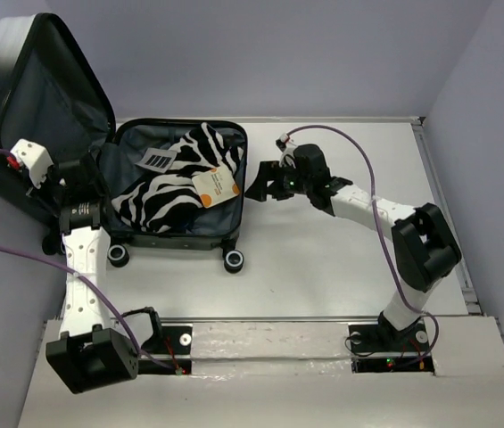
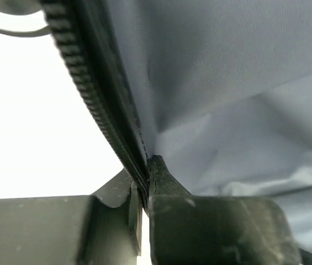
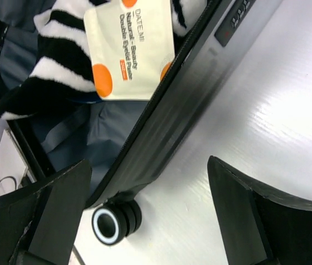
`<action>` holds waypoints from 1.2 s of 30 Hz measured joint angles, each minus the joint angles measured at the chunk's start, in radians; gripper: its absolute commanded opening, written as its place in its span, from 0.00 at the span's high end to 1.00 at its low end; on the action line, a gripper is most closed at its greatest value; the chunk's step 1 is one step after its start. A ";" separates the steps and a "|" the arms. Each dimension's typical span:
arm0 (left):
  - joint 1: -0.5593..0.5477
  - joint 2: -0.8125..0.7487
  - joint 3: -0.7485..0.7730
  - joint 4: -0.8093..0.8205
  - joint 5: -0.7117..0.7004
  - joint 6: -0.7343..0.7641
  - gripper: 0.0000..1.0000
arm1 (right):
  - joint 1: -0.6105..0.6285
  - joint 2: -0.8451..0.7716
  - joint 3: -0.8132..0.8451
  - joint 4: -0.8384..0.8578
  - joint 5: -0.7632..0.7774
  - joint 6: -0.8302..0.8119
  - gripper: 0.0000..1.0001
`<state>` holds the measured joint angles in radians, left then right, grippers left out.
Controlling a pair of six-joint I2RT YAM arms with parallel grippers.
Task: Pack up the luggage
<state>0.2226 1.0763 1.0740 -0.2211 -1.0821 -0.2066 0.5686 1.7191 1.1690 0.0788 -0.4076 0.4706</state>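
The luggage (image 1: 180, 235) lies open on the table, its lid (image 1: 46, 98) standing up at the far left. Inside the base lie a zebra-print cloth (image 1: 167, 192), a white sachet with orange dots (image 1: 216, 185) and a striped tag (image 1: 156, 159). My left gripper (image 1: 80, 171) is shut on the lid's zipper edge (image 2: 98, 105), with grey lining (image 2: 227, 66) beside it; in the left wrist view the gripper (image 2: 144, 193) pinches that edge. My right gripper (image 1: 265, 183) is open and empty just right of the luggage's right wall (image 3: 183, 94). In the right wrist view the gripper (image 3: 147, 165) hovers near a wheel (image 3: 114, 221). The sachet (image 3: 131, 49) and the cloth (image 3: 56, 72) show there too.
Black wheels (image 1: 233, 259) stick out at the luggage's near side. Purple-grey walls close in the table at the back and on both sides. A white ledge (image 1: 260, 339) with the arm bases runs along the near edge. Bare tabletop (image 1: 323, 259) lies right of the luggage.
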 measured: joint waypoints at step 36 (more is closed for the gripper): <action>-1.365 -0.050 -0.126 -0.198 -0.447 0.209 0.94 | -0.084 0.397 0.427 -0.067 -0.143 0.148 0.93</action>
<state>-1.1419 1.0267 0.9478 -0.4194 -1.5291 0.0029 0.4843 2.1159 1.5963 0.0116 -0.5503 0.6189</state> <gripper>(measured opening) 0.193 0.078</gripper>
